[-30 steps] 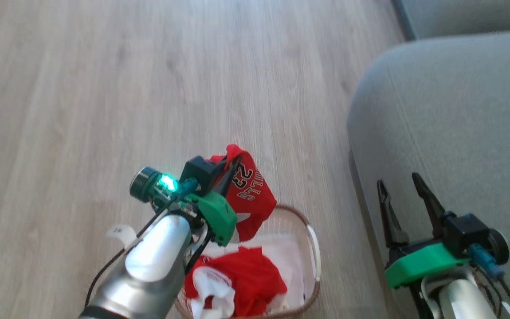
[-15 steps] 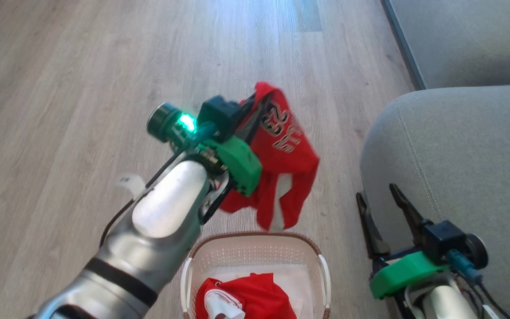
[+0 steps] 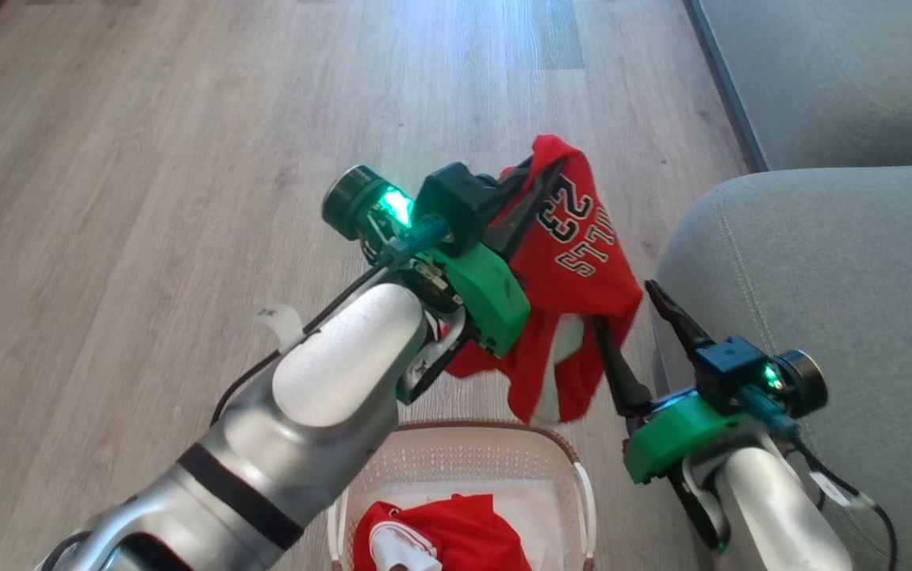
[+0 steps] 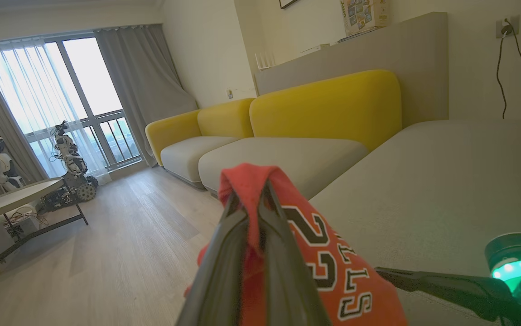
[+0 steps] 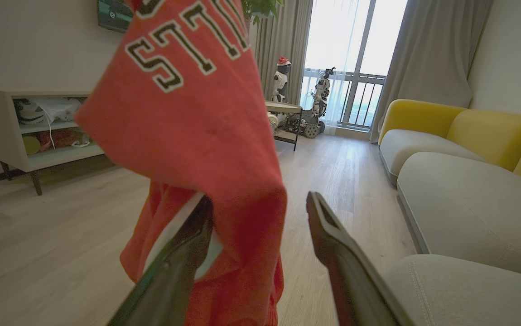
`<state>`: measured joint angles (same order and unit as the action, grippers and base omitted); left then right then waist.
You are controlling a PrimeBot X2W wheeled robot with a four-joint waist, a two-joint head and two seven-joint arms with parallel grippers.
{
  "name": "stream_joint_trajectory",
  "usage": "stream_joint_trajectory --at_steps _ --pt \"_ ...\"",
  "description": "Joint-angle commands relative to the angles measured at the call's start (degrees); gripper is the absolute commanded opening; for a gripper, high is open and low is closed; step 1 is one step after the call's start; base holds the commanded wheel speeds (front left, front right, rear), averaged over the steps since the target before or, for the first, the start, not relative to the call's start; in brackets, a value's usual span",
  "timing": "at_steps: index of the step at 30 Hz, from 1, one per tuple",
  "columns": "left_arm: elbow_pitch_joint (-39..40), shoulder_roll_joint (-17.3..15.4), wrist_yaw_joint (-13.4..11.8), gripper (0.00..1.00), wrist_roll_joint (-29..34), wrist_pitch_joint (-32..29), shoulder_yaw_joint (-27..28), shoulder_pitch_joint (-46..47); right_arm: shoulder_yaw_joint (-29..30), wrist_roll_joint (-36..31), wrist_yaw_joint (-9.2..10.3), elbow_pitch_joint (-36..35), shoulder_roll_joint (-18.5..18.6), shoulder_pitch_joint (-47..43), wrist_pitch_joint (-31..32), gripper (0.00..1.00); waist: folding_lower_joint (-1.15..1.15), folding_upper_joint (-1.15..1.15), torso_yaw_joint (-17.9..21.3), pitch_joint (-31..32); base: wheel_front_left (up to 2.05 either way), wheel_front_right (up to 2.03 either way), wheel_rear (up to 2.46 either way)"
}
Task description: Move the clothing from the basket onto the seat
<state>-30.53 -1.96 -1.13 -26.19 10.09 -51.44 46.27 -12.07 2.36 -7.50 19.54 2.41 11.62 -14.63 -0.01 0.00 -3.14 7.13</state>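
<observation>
My left gripper point(image 3: 549, 162) is shut on the top fold of a red "BULLS 23" jersey point(image 3: 583, 262), which hangs in the air above and beyond the basket point(image 3: 464, 434). In the left wrist view the fingers point(image 4: 224, 244) pinch the cloth point(image 4: 333, 271). A second red and white garment point(image 3: 440, 531) lies in the basket. My right gripper point(image 3: 622, 305) stands open at the jersey's lower right edge. In the right wrist view the cloth point(image 5: 188, 113) drapes over its left finger point(image 5: 183, 253). The grey seat point(image 3: 821, 277) is just to the right.
Wooden floor point(image 3: 147, 159) stretches ahead and to the left. A sofa with yellow backs point(image 4: 328, 108) continues beyond the seat. A table point(image 4: 11, 194) with small robots stands by the window. A low shelf unit point(image 5: 38, 131) lines the opposite wall.
The head camera has shifted. My left gripper has lifted the jersey clear of the basket and carried it right, toward the seat. My right gripper has risen to the hanging cloth.
</observation>
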Motion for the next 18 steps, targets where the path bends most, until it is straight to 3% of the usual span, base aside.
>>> stream_joint_trajectory --at_steps 1,6,7,8,9,10,17,18 --pt "2.19 -0.92 -0.76 0.0 -0.72 0.2 1.17 4.47 -1.98 -0.84 0.01 -0.4 0.46 3.87 -0.37 1.0 0.01 0.0 -0.23 0.09 0.0 0.0 0.0" --pt "3.18 -0.92 -1.43 0.0 -2.45 0.58 -0.87 4.27 -5.21 -0.01 0.01 3.57 0.46 6.47 -0.37 1.0 0.01 0.0 -0.98 0.29 0.0 0.0 0.0" --pt "3.24 -0.92 -1.57 0.0 -2.79 0.66 -1.15 4.17 -5.73 0.39 0.01 4.28 0.46 6.85 -0.37 0.8 0.01 0.0 -1.16 0.3 0.0 0.0 0.0" --pt "3.17 -0.92 -1.71 0.0 -3.11 0.68 -1.36 4.04 -6.04 0.71 0.01 4.85 0.46 7.19 -0.37 0.46 0.01 0.0 -1.31 0.3 0.0 0.0 0.0" --pt "3.04 -0.92 -1.87 0.0 -3.48 0.71 -1.44 3.9 -6.14 0.89 0.01 5.25 0.46 7.47 -0.37 0.3 0.01 0.0 -1.44 0.25 0.0 0.0 0.0" --pt "2.77 -0.92 -2.06 0.0 -3.74 0.75 -1.46 3.81 -6.18 1.0 0.01 5.5 0.46 7.65 -0.37 0.01 0.01 0.0 -1.56 0.2 0.0 0.0 0.0" --pt "-0.14 -0.92 -2.52 0.0 -4.88 1.76 -0.98 2.83 -5.98 1.37 0.01 5.47 0.46 8.05 -0.37 0.0 0.01 0.0 -1.44 -0.28 0.0 0.0 0.0" --pt "-0.53 -0.92 -2.54 0.34 -5.05 2.01 -0.86 2.57 -5.84 1.26 0.01 5.32 0.46 8.12 -0.37 0.0 0.01 0.0 -1.3 -0.33 0.0 0.0 0.0"
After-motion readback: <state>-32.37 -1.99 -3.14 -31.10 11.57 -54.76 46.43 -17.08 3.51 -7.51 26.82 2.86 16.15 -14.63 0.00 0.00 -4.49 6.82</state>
